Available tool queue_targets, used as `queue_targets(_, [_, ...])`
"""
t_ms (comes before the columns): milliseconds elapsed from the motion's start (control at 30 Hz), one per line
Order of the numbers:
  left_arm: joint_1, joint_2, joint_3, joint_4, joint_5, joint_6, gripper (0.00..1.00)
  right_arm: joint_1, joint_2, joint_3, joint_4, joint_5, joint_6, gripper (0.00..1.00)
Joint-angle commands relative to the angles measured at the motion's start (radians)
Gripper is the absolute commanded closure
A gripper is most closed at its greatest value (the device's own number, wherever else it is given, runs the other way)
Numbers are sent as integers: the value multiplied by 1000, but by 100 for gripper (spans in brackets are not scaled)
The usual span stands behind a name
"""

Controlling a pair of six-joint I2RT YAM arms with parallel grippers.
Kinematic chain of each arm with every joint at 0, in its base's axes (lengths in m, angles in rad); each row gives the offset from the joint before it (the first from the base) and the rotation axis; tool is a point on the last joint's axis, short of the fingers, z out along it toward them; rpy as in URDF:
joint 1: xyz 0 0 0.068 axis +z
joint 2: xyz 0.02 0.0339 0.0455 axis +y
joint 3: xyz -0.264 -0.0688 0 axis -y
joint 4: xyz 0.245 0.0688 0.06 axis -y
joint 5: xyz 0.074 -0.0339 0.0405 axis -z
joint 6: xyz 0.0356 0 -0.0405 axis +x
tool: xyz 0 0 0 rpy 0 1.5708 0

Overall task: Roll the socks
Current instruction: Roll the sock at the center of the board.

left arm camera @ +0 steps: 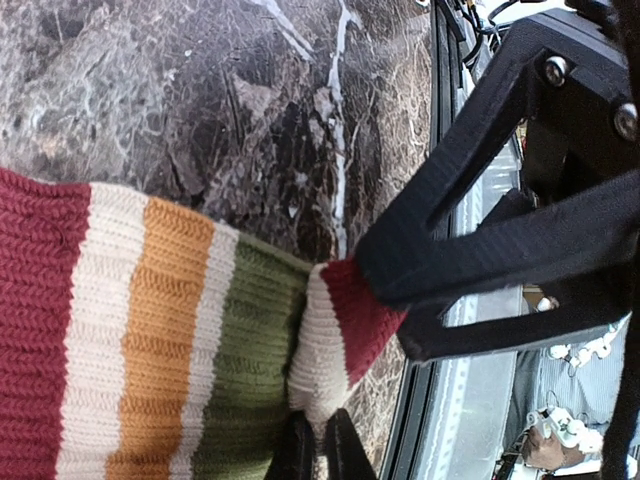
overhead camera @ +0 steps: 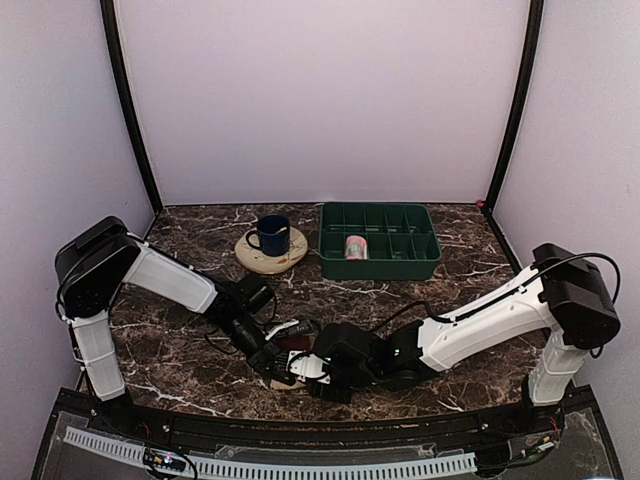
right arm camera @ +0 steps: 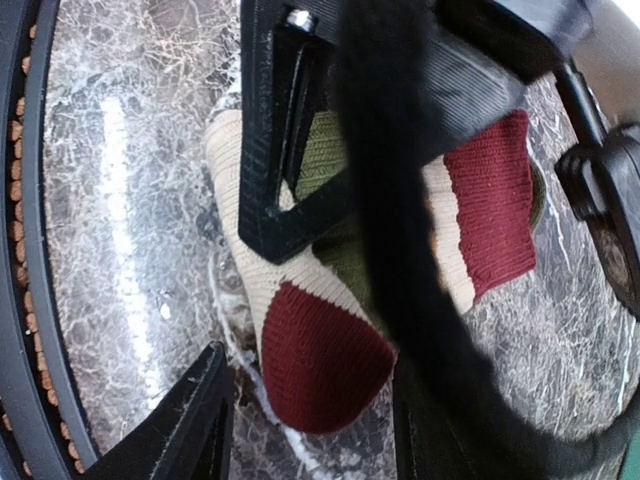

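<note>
left tool (left arm camera: pixel 390 308) is clenching edge of sock (left arm camera: pixel 180 340); right tool (right arm camera: pixel 305 410), released, is straddling its maroon toe on bench (right arm camera: pixel 130 200).

striped sock (left arm camera: pixel 150 340): cut off left, bottom (wrist view) | pinkish roll (overhead camera: pixel 355 247): too small

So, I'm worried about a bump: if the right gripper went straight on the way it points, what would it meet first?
Probably the striped sock: its maroon end lies between the open fingers of the right gripper. The left gripper, pinching the sock, seems just beyond.
</note>
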Motion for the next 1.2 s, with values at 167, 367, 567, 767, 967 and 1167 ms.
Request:
queue_targets(167, [3,30,4,-75,-23,26,100,10,60,60,2,7,-66,52])
queue_targets(367, [5,37,8,-79,-19,29,100,9,82,58,-2,2,-72,56])
queue_targets(567, [6,40,9,-82,-14,28,100,9,102,58,-7,-6,-74,67])
queue_targets(767, [7,38,9,-87,-29,20,100,7,134,87,-47,-33,-78,91])
queue_targets(967, [20,-4,-2,-63,-106,-30,85,-1,140,102,-100,-86,-62,100])
queue_targets(1167, [47,-109,-64,28,-139,-111,71,-25,128,102,-140,-150,-26,100])
